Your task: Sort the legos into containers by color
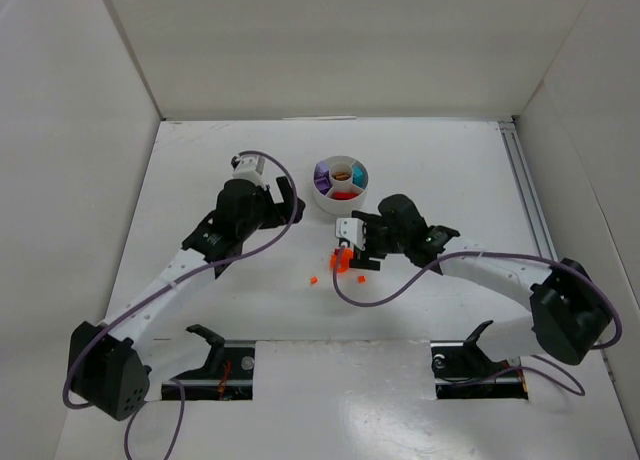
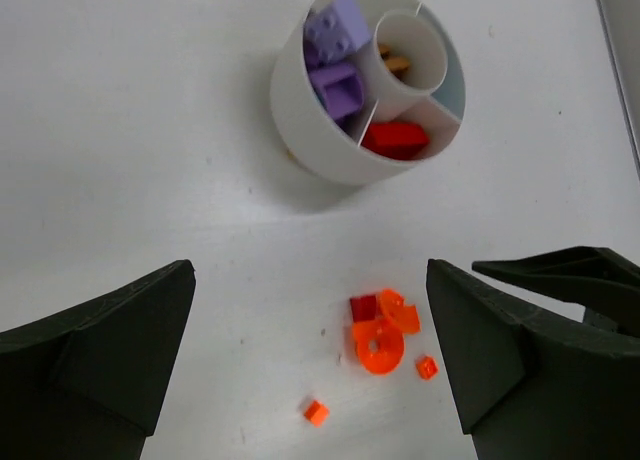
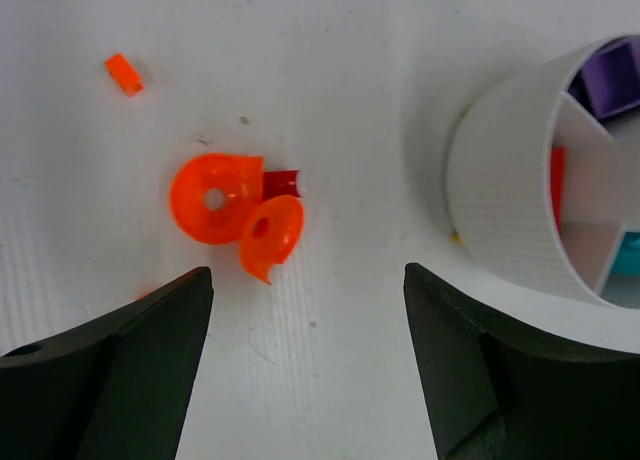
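Observation:
The round white dish [image 1: 322, 196] stands at mid-table. It holds purple and lilac bricks [image 2: 337, 84], a red brick [image 2: 395, 138], a teal piece [image 3: 630, 252] and a brownish piece [image 2: 397, 62] in its central well. On the table in front of it lie two orange round pieces [image 3: 212, 198], a dark red brick [image 3: 282, 182] and small orange bricks [image 2: 316, 411]. My right gripper [image 3: 308, 280] is open and empty, low, just beside the orange cluster [image 1: 342, 260]. My left gripper [image 2: 310, 285] is open and empty, higher, left of the dish.
White walls enclose the table on three sides. A metal rail [image 1: 525, 195] runs along the right edge. The right arm's finger [image 2: 560, 280] shows at the right of the left wrist view, close to the loose pieces.

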Controlling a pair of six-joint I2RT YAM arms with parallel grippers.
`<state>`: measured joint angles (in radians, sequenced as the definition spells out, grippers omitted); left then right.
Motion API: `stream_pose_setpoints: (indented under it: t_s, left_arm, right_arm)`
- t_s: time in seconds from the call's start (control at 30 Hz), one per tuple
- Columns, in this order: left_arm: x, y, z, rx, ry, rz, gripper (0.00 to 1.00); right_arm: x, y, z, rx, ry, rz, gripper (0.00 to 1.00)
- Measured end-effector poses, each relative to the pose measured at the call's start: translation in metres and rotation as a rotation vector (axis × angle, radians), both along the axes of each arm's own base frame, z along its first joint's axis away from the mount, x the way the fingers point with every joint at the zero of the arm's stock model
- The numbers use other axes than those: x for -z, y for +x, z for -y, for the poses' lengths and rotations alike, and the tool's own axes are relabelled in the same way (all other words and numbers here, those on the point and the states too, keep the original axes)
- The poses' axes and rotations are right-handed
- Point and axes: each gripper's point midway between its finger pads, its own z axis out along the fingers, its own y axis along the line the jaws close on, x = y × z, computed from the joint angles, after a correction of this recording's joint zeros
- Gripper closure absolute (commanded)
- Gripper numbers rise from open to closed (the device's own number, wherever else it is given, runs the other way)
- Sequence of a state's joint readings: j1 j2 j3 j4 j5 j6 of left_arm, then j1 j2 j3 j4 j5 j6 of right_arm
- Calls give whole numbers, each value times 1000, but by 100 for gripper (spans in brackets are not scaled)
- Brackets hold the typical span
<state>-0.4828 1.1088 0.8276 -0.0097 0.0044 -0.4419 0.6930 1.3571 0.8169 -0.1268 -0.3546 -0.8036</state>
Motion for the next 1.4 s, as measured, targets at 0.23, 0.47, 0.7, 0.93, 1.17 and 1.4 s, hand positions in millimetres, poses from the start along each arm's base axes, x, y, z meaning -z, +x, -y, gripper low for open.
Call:
stream_pose_setpoints:
  t_s: [0.23, 0.47, 0.7, 0.93, 1.17, 1.4]
  left_arm:
    - [58, -59, -23, -71, -41, -173, 0]
    - [48, -70, -29, -105, -107, -156, 0]
    - [54, -70, -27, -110, -108, -184, 0]
    - [57, -70, -27, -112, -104, -195, 0]
    - [54, -70, -27, -112, -113, -185, 0]
    - [53, -71, -26, -105, -118, -185, 0]
  right_arm:
    - [27, -9, -17, 19, 12, -38, 30]
    - [49, -10, -25, 40, 18, -96, 30]
    - [52, -7, -31, 66, 43, -114, 33]
    - [65, -5, -26, 128, 23, -143, 64]
    - [67, -2, -21, 178, 23, -146, 92]
    - [30, -4, -25, 159, 98, -104, 100]
